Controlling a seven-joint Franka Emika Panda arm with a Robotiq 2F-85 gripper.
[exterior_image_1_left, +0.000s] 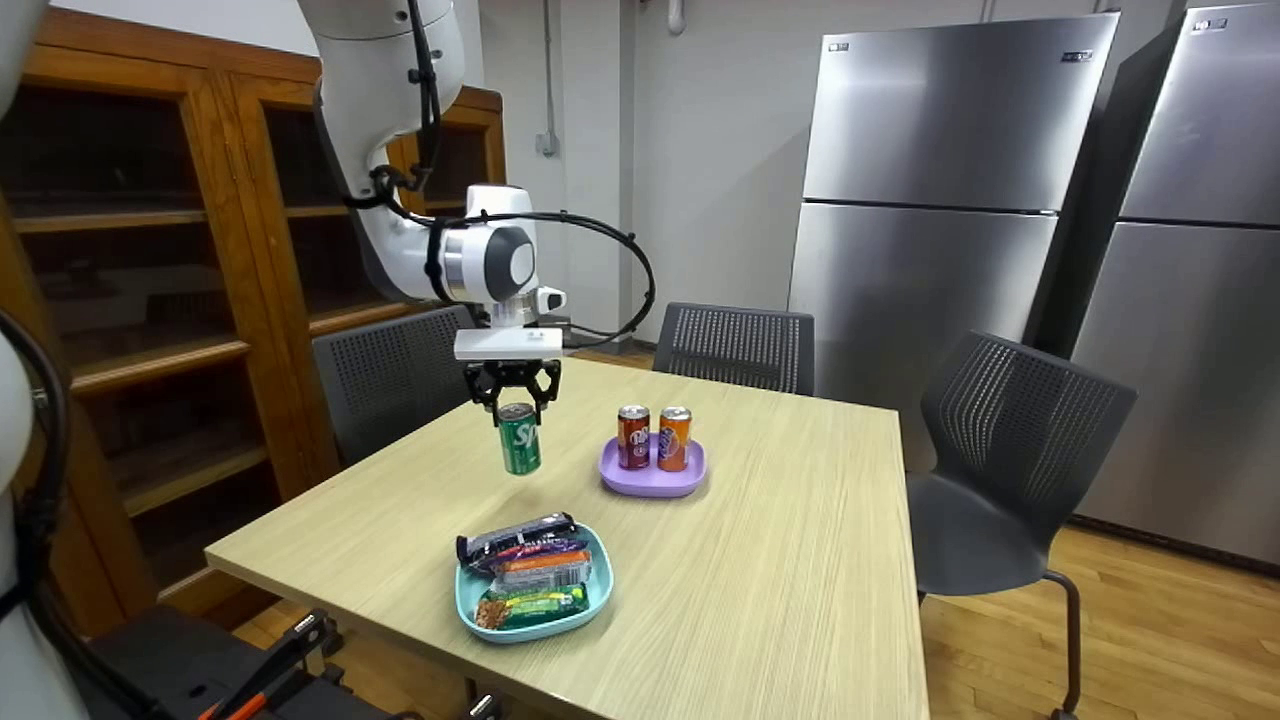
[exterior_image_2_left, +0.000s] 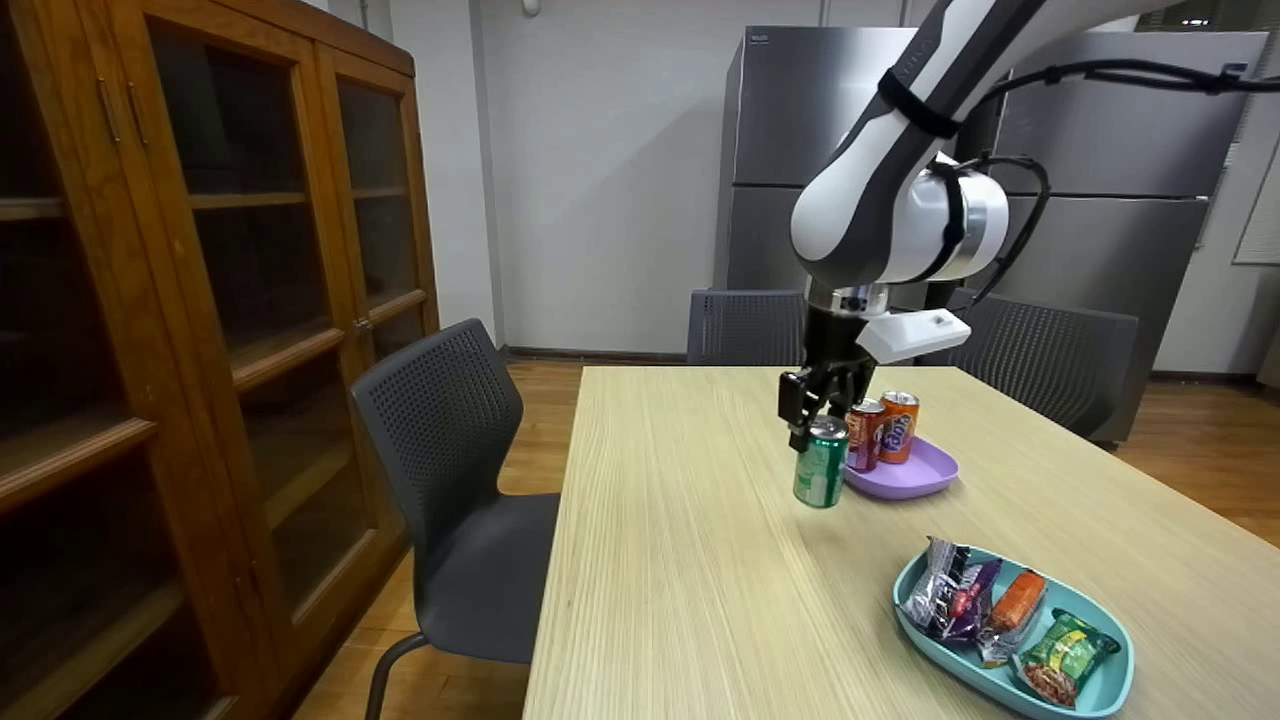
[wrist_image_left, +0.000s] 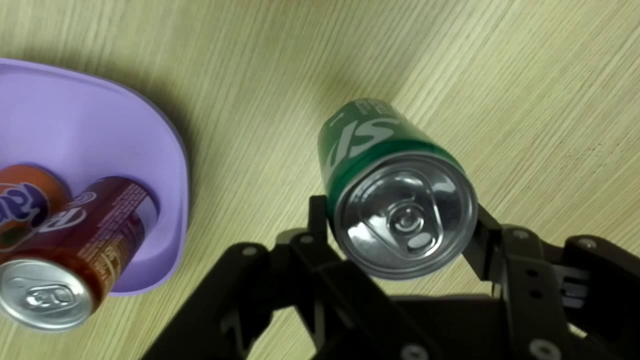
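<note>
My gripper (exterior_image_1_left: 518, 413) is shut on a green Sprite can (exterior_image_1_left: 521, 447). The can looks upright and appears to hang a little above the table, top end between the fingers. In the wrist view, the pads press on both sides of the green can (wrist_image_left: 360, 135) just below its silver lid. Beside it stands a purple tray (wrist_image_left: 100, 105) carrying a dark red can (wrist_image_left: 105, 225) and an orange Fanta can (wrist_image_left: 25, 200). Both exterior views show this purple tray (exterior_image_2_left: 930, 470) close to the held can (exterior_image_2_left: 820, 470).
A teal tray (exterior_image_1_left: 606, 575) of several wrapped snack bars (exterior_image_1_left: 540, 605) sits near the table's edge. Dark chairs (exterior_image_1_left: 735, 345) surround the wooden table (exterior_image_1_left: 800, 560). A glass-doored wooden cabinet (exterior_image_2_left: 250, 400) and steel refrigerators (exterior_image_1_left: 930, 280) stand beyond.
</note>
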